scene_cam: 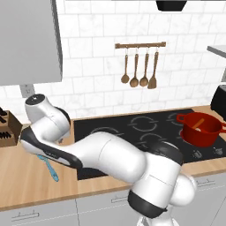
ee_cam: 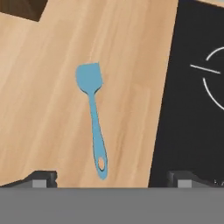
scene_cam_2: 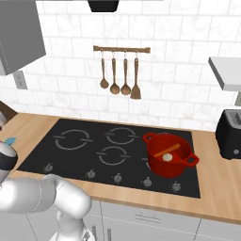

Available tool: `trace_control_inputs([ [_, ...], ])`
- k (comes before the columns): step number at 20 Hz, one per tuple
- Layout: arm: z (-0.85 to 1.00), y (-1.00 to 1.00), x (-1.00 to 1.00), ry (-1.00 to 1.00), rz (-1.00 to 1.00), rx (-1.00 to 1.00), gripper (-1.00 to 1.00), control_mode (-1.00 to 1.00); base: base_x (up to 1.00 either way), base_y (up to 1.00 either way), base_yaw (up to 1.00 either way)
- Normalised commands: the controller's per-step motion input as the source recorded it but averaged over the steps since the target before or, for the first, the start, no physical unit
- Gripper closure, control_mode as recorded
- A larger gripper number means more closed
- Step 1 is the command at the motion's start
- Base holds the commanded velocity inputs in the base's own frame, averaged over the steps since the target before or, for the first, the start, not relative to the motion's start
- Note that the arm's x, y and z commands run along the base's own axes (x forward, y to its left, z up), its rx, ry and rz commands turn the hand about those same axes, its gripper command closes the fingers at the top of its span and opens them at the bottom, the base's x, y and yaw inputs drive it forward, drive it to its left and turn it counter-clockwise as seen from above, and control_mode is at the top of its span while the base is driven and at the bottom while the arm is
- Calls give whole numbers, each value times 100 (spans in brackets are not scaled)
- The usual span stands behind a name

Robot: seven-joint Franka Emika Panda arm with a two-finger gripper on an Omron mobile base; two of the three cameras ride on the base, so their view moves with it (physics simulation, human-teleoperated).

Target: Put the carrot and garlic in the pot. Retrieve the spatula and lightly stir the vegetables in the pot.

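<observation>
The light-blue spatula (ee_cam: 93, 114) lies flat on the wooden counter, its blade pointing away from the hand and its handle end near the bottom of the hand view. My gripper (ee_cam: 111, 179) hovers above it, open, with the fingertips (ee_cam: 41, 179) wide apart on either side of the handle end and nothing between them. In the left base view the spatula (scene_cam: 49, 167) peeks out from under my bent arm. The red pot (scene_cam_2: 169, 156) stands on the cooktop's right side with the orange carrot (scene_cam_2: 171, 150) and the whitish garlic (scene_cam_2: 167, 157) inside it; the left base view shows the pot (scene_cam: 201, 129) too.
The black cooktop (ee_cam: 192, 113) borders the spatula's spot on one side. A dark knife block (scene_cam: 9, 127) stands on the counter at the left. A black toaster (scene_cam_2: 230, 134) sits right of the pot. Brown wooden utensils (scene_cam: 140, 70) hang on the wall rail.
</observation>
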Motion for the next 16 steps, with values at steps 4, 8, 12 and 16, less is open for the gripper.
trace_control_inputs([
  [4,-14,-32,19,18,78,-25,-100,-100,0,0,0],
  [8,0,-24,10,11,79,-31,-100,-100,0,0,0],
  [12,0,-15,5,10,81,-34,-100,-100,0,0,0],
  [16,0,-18,0,4,84,-27,-100,-100,0,0,0],
])
